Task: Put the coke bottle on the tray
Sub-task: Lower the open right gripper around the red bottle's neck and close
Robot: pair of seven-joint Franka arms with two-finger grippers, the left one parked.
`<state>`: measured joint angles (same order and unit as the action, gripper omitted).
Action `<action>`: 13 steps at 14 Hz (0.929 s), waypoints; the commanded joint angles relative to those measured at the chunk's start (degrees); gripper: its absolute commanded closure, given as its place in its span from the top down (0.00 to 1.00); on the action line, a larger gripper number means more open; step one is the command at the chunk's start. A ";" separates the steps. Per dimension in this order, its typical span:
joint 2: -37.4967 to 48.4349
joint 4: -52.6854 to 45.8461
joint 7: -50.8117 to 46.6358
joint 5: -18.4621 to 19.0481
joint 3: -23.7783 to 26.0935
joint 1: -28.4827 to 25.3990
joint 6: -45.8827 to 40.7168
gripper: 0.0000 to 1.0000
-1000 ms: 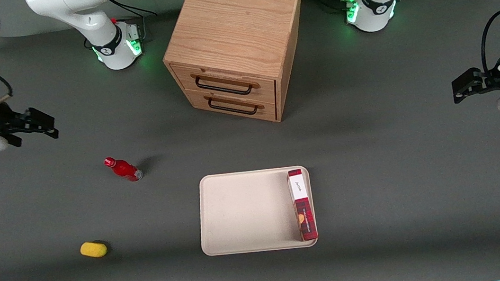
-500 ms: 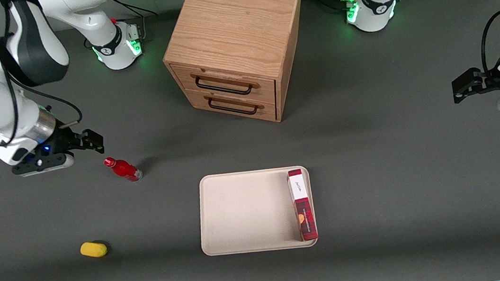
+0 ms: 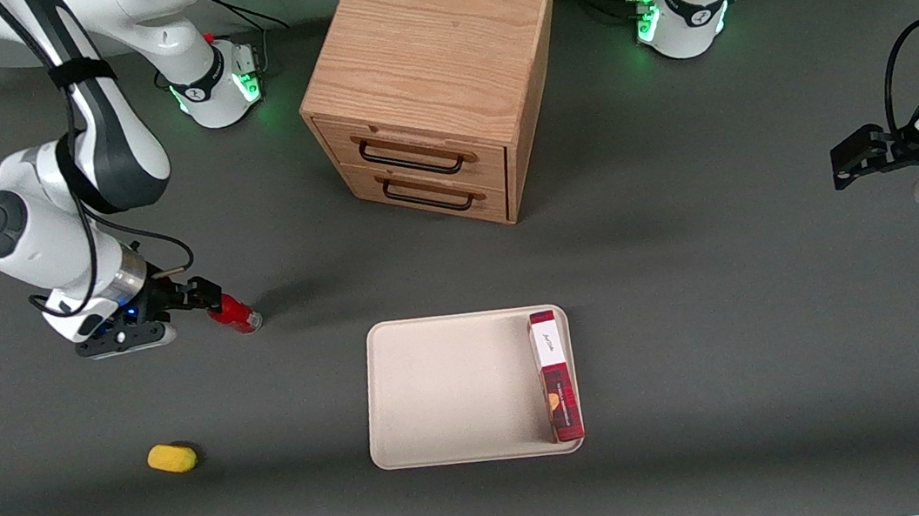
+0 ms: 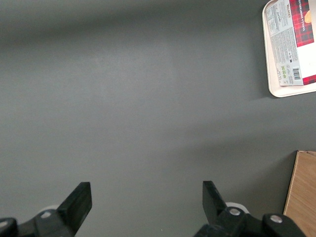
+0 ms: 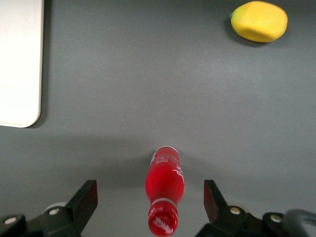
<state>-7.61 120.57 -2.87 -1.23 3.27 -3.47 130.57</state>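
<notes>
Since the earlier frame the right arm has swung down and in; its gripper [image 3: 206, 296] now sits at the cap end of the coke bottle [image 3: 237, 315], which hasn't shifted. Front view: bottle stands on the table, well apart from the tray [image 3: 449, 391], toward the working arm's end. A red plaid box [image 3: 555, 375] lies in the tray along one rim. Yellow oval object [image 3: 172, 458] nearer the camera than the bottle. Wooden cabinet [image 3: 433, 77] farther off. Right wrist view: gripper [image 5: 150, 197] open, fingers [image 5: 85, 197] spread either side of the bottle [image 5: 165, 182], not touching. Tray corner [image 5: 19, 59] and yellow object [image 5: 259, 20] visible. Left wrist view: tray edge [image 4: 269, 59] with box [image 4: 290, 42].
</notes>
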 commanded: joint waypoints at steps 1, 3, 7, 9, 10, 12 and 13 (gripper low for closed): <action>1.19 3.78 -1.08 0.61 0.07 -0.22 3.37 0.96; 2.32 5.46 -1.08 0.61 0.07 -0.22 3.55 0.96; 2.95 7.30 -0.82 0.70 0.07 -0.05 4.08 0.95; 3.74 9.23 -0.82 0.70 0.07 -0.05 6.00 0.93; 3.91 9.68 -0.82 0.61 0.07 0.13 6.45 0.91; 3.91 9.77 -0.73 0.61 0.07 0.22 6.54 0.84; 4.09 9.86 -0.64 0.70 0.07 0.39 6.54 0.81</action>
<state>-5.53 128.62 -2.87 -1.21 3.27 -3.41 136.10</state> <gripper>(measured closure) 0.141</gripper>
